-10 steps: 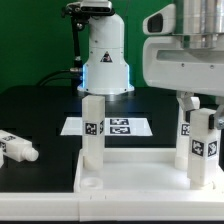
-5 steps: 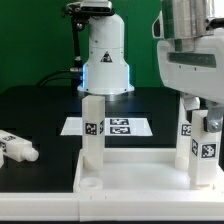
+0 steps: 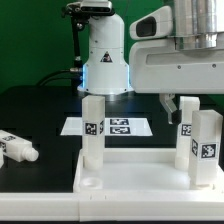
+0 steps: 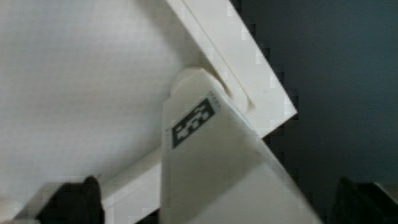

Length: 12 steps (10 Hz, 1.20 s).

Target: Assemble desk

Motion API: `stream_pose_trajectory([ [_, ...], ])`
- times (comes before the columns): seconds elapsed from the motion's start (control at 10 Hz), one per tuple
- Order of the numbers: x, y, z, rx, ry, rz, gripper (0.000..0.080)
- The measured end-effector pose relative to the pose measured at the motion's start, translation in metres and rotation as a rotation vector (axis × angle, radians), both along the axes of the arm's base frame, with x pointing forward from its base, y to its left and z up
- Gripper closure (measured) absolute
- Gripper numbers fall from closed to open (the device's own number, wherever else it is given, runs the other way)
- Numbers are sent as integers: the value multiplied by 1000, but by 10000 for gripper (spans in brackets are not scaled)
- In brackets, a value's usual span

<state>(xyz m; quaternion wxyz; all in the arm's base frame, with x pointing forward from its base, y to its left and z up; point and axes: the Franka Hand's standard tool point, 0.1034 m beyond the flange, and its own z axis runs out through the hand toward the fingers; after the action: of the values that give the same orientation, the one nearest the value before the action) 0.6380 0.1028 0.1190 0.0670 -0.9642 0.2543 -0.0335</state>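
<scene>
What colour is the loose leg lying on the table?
The leg is white with a black-and-white tag; exterior view.

Desk (image 3: pixel 130 166) panel: plain white, no pattern; same white in wrist view (image 4: pixel 71 80). Back-corner leg (image 3: pixel 93 125) on exterior view's left: white w/ small blk-&-wht square tag partway up. Right-edge legs (image 3: pixel 205 148): white too, each w/ a blk/wht tag; the wrist view shows one such tag on a white leg (image 4: pixel 192 118). Loose leg (image 3: pixel 18 149) beyond desk's left edge: white, blk/wht tags. Marker board (image 3: pixel 72 126) behind desk's far edge: white, row of blk square tags. Table (image 3: pixel 40 110): blk. Robot base (image 3: pixel 105 55): white, pale blue glow low down. Backdrop (image 3: pixel 30 40): green. Gripper (image 3: pixel 178 108) housing: white/lt grey; fingertips (image 4: pixel 80 195) dark.
</scene>
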Motion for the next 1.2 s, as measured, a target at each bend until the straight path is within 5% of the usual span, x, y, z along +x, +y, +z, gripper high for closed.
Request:
stream_pose_trajectory([
  [0.2, 2, 5, 1, -63, -44, 353, 150],
  [0.4, 2, 5, 1, -63, -49, 357, 150],
  [0.5, 2, 5, 1, -63, -49, 357, 286],
  [0.6, 2, 5, 0, -60, -47, 341, 286],
  [0.7, 2, 5, 0, -48, -36, 233, 470],
  [0.8, 2, 4, 0, -41, -27, 152, 514],
  [1.2, -1, 7, -1, 0, 32, -511, 514],
])
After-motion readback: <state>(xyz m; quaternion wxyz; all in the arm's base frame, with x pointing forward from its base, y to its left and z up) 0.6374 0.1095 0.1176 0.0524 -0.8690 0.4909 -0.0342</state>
